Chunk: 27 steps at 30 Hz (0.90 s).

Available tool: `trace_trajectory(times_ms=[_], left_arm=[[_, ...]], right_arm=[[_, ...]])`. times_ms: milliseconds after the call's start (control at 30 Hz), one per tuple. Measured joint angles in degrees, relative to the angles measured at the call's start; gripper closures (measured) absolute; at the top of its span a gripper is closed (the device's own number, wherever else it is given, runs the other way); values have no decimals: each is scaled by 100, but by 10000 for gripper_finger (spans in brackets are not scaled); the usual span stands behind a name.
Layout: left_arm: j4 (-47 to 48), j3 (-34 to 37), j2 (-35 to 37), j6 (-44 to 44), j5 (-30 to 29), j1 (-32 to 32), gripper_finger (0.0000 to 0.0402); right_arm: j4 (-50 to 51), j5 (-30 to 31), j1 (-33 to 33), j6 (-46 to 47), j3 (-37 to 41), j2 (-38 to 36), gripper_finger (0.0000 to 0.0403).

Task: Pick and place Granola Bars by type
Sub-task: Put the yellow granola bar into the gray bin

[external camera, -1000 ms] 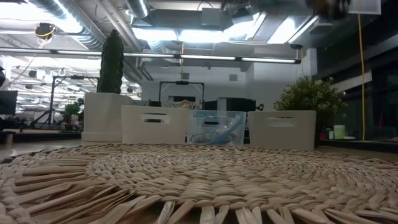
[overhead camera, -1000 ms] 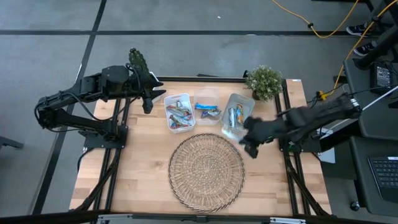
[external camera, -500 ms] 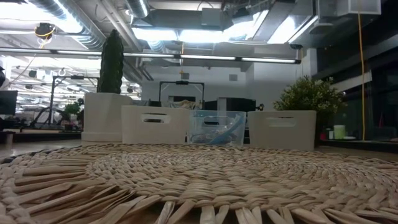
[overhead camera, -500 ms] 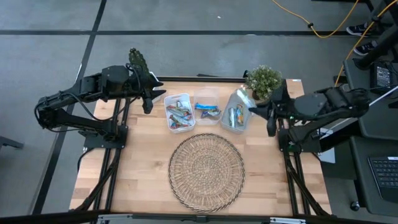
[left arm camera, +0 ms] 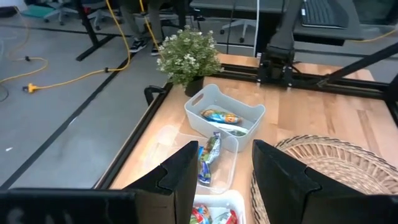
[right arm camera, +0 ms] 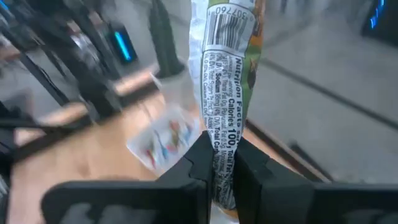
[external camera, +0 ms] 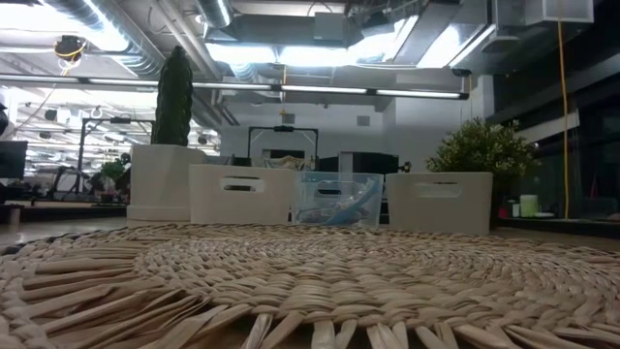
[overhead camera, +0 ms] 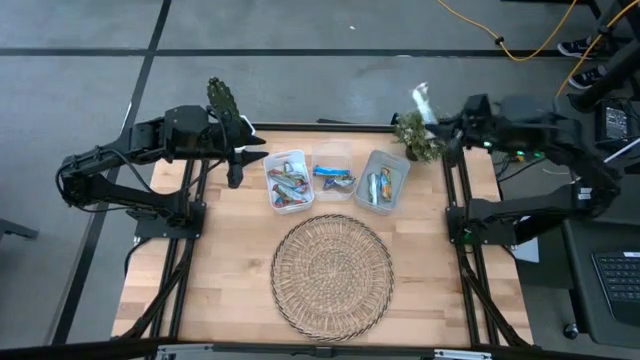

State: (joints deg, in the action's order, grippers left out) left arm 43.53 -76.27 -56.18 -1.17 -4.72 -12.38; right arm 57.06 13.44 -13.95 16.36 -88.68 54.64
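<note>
My right gripper (overhead camera: 440, 120) is raised over the table's far right corner, beside the leafy plant (overhead camera: 420, 138), and is shut on a silvery-white granola bar (overhead camera: 420, 98) with a printed label (right arm camera: 225, 74). My left gripper (overhead camera: 238, 160) is open and empty at the far left, next to the left white tub (overhead camera: 285, 180), which holds several bars. The clear middle tub (overhead camera: 333, 172) holds blue bars (left arm camera: 210, 152). The right white tub (overhead camera: 383, 180) holds more bars (left arm camera: 222, 117). My right gripper pinches the bar between its two fingers (right arm camera: 200, 149), on the wrapper's side edges near one end (right arm camera: 222, 134). The rest of the bar sticks out past the fingertips, along the fingers. The bar is lifted clear of the table and tubs.
A round woven mat (overhead camera: 332, 273) lies in the table's middle, near the front. A cactus in a white pot (overhead camera: 220, 98) stands at the far left corner. The three tubs stand in a row along the far edge (external camera: 337, 199). Bare wood shows left and right of the mat.
My right gripper has swung from well above the table by the mat's far right edge, past the right tub, toward the table's far right corner and up. It now holds the bar high beside the plant. My left arm has kept still.
</note>
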Motion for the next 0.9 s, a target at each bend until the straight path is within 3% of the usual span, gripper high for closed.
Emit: trace_trajectory(times_ms=[133,267,533,767,900], left_arm=[[0,0,-13,-11,-10,0,258],[0,0,-31,-162,-12,0,258],[0,0,-33,-213,-27,1,258],[0,0,-33,-258,-29,0,258],[0,0,-33,-259,-29,1,258]], right_arm=[[548,-53,-238,186,300,298,358],[620,-65,-282,522,1215,568,362],[-936,-122,-285,1321,3408,1142,357],[-1222,-155,-282,2118,3658,1464,362],[-1183,-486,-309,2460,3658,1587,347]])
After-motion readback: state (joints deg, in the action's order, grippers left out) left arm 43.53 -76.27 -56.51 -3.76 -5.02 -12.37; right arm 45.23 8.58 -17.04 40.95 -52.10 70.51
